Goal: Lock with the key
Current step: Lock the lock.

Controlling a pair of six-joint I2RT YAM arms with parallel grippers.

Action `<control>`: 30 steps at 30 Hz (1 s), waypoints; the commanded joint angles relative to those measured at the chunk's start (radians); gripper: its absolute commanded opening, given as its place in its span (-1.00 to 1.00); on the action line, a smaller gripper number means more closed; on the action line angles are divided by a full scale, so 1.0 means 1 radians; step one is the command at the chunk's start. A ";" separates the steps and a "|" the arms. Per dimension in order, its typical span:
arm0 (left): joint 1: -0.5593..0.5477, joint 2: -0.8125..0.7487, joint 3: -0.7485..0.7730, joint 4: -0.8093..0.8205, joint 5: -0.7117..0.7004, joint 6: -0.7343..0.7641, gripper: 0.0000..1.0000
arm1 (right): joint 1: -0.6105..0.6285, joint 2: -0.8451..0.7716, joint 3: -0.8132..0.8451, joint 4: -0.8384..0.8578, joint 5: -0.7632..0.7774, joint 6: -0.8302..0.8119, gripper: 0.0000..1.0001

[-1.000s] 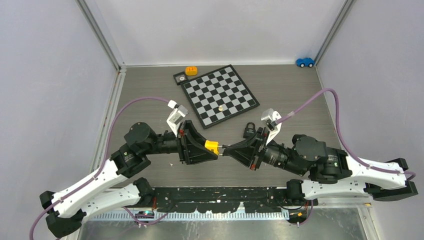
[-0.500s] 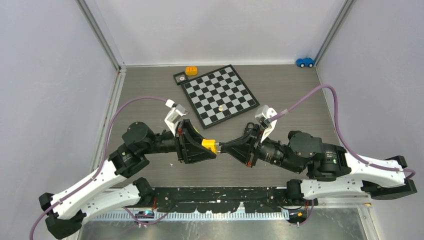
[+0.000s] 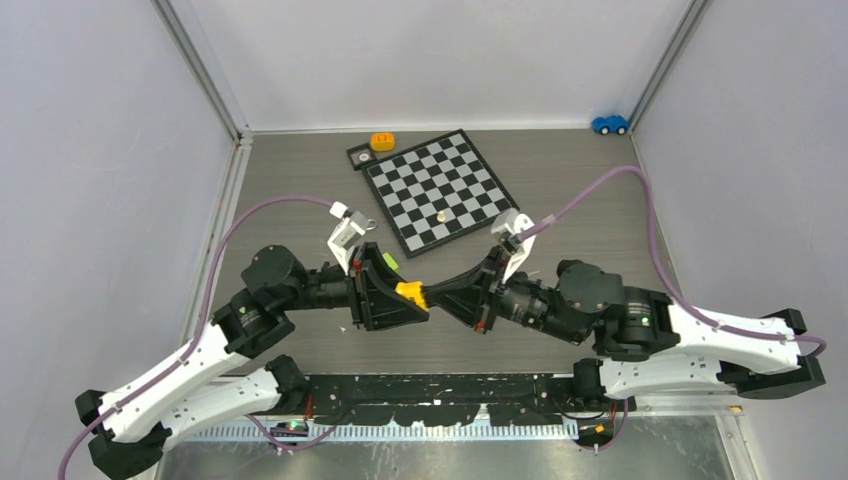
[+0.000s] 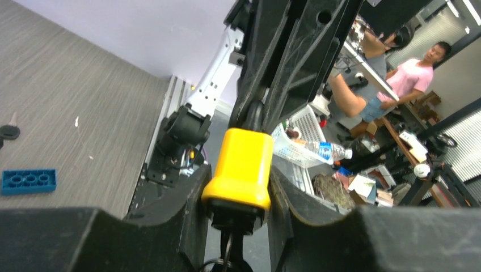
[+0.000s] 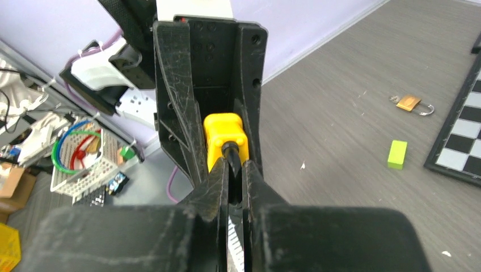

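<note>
Padlock work in mid-air: holding lock and key clear of the table (image 3: 560, 180), between the two arms. Clamping the yellow padlock (image 4: 241, 164) by its flanks in the left pincer (image 3: 412, 298), clenched on the body, with one end turned toward the other arm. Pinching a small dark stub, probably the key (image 5: 229, 151) by its head, in the right pincer (image 5: 233, 173), clenched almost to nothing; showing no blade, presumably burying it in the lock. Pointing nose to nose: setting the key straight ahead of the right fingertips, touching the yellow end face, its long axis running on through the padlock's length toward the left pincer's palm. Judging the turn to be the right wrist's job: rolling about that shared line, bracing with the left. Risking a skewed, jammed key if drifting off axis.
</note>
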 commanded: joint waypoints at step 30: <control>-0.040 -0.006 0.045 0.111 0.020 0.016 -1.00 | 0.003 0.049 -0.173 0.031 -0.055 0.110 -0.41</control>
